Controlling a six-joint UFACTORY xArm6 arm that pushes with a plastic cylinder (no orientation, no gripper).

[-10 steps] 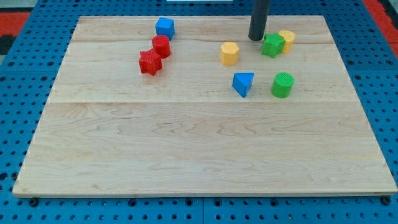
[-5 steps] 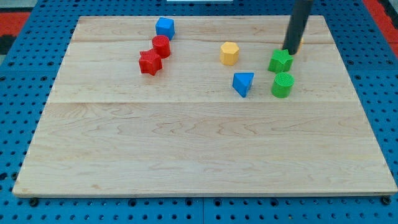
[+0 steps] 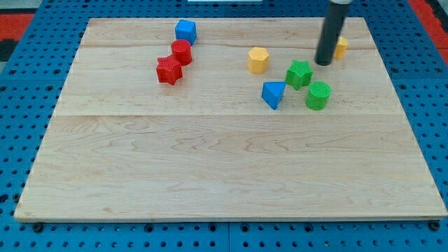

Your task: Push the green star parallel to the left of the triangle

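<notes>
The green star (image 3: 299, 73) lies on the wooden board, just up and to the right of the blue triangle (image 3: 274, 94) and up-left of the green cylinder (image 3: 318, 95). My tip (image 3: 323, 63) stands a short way up and to the right of the star, apart from it. The rod partly hides a yellow block (image 3: 340, 47) behind it.
A yellow hexagon block (image 3: 258, 59) lies left of the star. A blue cube (image 3: 185, 30), a red cylinder (image 3: 181, 51) and a red star (image 3: 169, 70) cluster at the upper left. The board's top edge (image 3: 231, 19) is well behind my tip.
The green star has slid down and left, from beside the yellow block towards the blue triangle. My tip moved right past it, then back a little to the left.
</notes>
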